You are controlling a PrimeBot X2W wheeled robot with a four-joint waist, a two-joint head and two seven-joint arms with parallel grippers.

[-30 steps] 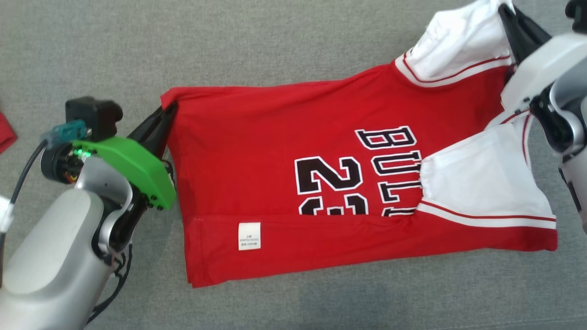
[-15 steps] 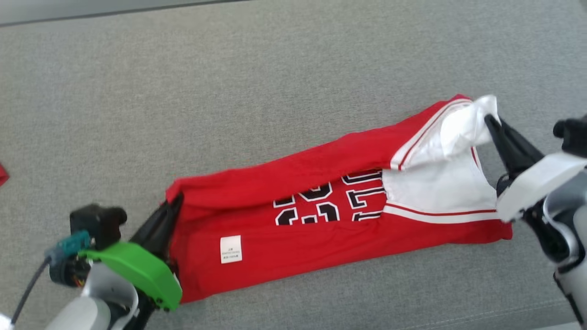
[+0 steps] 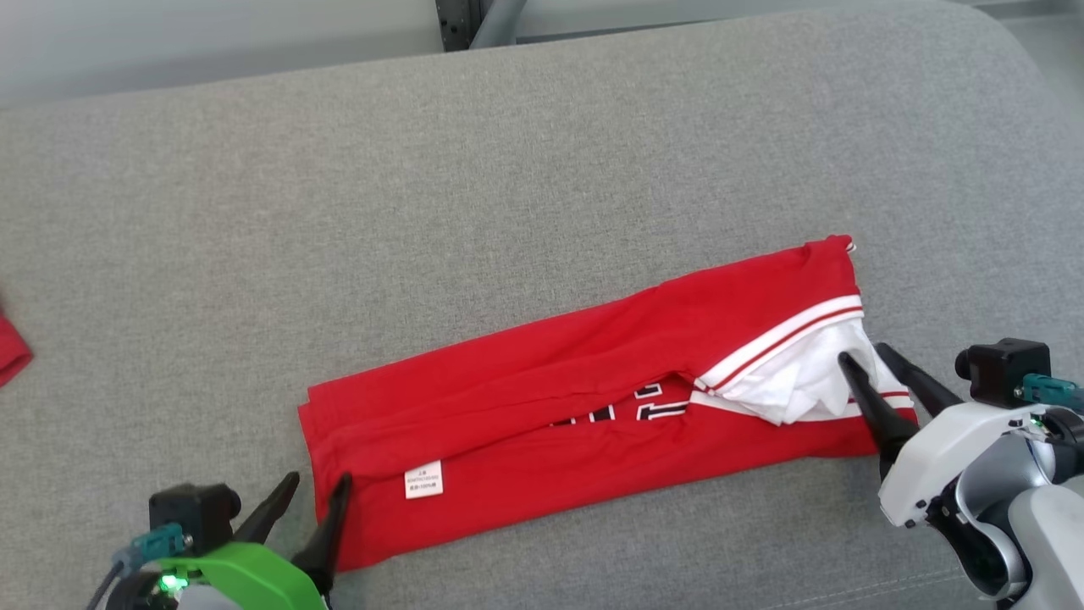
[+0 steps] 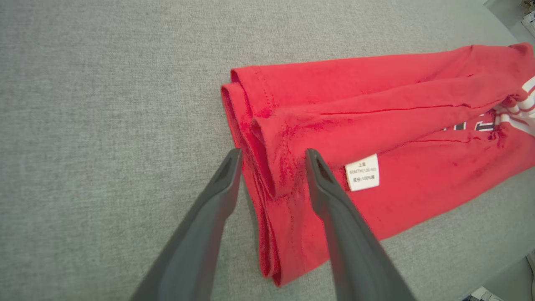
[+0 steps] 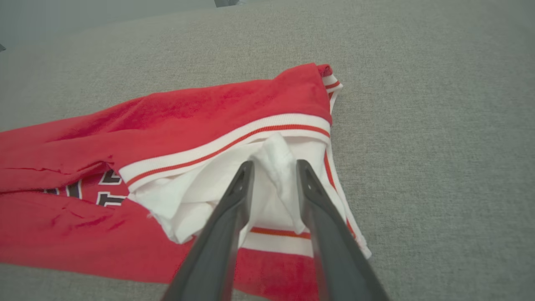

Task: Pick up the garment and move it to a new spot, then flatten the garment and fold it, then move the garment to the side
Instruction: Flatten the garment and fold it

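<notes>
The garment [image 3: 550, 398] is a red jersey with white sleeves and black lettering. It lies folded into a long strip on the grey cushion [image 3: 508, 169]. My left gripper [image 3: 318, 481] is open at its left hem end; in the left wrist view the left gripper [image 4: 273, 154] straddles the layered red hem [image 4: 267, 167] without pinching it. My right gripper [image 3: 862, 352] is open at the sleeve end. In the right wrist view a raised ridge of white sleeve [image 5: 278, 167] stands loosely within the right gripper [image 5: 276, 164]. A white care label [image 3: 423, 479] shows on the near layer.
A scrap of red cloth [image 3: 10, 354] lies at the far left edge. A dark metal frame [image 3: 474, 17] stands behind the cushion's back edge. The cushion's rounded corner [image 3: 1008, 42] falls away at the upper right, and a seam [image 3: 847, 585] runs near its front edge.
The camera has tilted up. Both arms brought the jersey's far edge down over the near part, narrowing it into a strip. Both grippers then opened and let go of the cloth.
</notes>
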